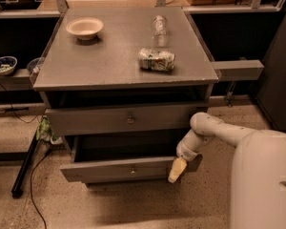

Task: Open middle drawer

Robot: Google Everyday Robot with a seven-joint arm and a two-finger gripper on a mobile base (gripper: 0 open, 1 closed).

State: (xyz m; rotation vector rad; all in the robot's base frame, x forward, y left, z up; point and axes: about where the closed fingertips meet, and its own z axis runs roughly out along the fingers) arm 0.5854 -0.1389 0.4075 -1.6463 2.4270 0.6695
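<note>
The grey wooden cabinet fills the middle of the camera view. Its middle drawer is pulled well out toward me. It has a plain flat front, a small round knob and a dark interior. The uppermost drawer above it stands slightly out. The lowest drawer is hidden beneath the open one. My gripper hangs at the right end of the middle drawer's front, pale yellow at its tip, on the end of my white arm.
On the cabinet top sit a beige bowl, a clear bottle and a crushed can lying on its side. A black cable and pole lie on the floor at the left. Dark shelves flank the cabinet.
</note>
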